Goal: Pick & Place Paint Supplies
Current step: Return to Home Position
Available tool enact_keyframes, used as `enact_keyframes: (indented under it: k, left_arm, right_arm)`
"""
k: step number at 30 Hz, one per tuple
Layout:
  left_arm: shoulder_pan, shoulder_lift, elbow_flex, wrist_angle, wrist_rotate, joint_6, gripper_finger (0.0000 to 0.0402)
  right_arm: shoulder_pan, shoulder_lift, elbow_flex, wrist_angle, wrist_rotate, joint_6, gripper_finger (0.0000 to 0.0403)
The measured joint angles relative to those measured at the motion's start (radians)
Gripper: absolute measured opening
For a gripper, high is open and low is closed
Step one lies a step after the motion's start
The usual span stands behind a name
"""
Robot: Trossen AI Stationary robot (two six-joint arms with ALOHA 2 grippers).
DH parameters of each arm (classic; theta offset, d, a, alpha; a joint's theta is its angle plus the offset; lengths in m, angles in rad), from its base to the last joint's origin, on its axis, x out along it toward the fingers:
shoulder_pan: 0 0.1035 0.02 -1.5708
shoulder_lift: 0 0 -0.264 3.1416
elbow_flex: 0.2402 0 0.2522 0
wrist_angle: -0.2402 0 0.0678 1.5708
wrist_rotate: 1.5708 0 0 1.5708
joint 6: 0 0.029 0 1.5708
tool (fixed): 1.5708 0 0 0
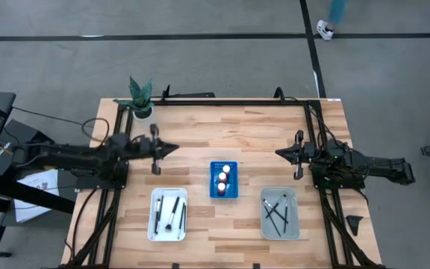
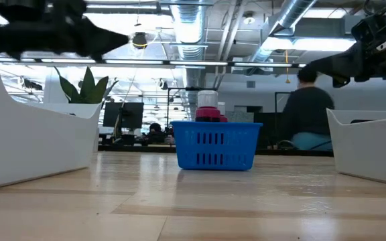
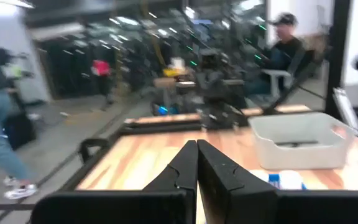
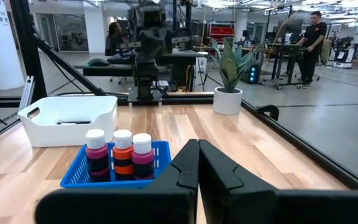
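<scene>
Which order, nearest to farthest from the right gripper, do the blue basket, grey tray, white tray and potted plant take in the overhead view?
1. Grey tray and blue basket: too close to call; tray on the right gripper's own side, basket mid-table.
2. White tray: left side, near the left gripper.
3. Potted plant: left corner, by the table's edge.

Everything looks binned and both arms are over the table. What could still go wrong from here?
Left gripper and right gripper hang with jaws shut and empty, both pointing level toward each other.
1. The bottles stand upright with caps above the rim; a low sweep might tip them.
2. The potted plant stands close beside the left arm; a wide swing could knock it over.
</scene>
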Motion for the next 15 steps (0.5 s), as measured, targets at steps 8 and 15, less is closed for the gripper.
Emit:
enact_keyframes:
  k: [8,15]
  left_arm:
    - [-0.207,-0.191,-0.183,0.106,-0.235,0.044,0.0000]
    - [-0.220,-0.362,-0.183,-0.150,-0.225,0.015,0.0000]
  right_arm:
    - [0.000,0.000,0.001,0.000,0.000,0.000,0.0000]
    - [0.000,0.000,0.002,0.000,0.000,0.000,0.0000]
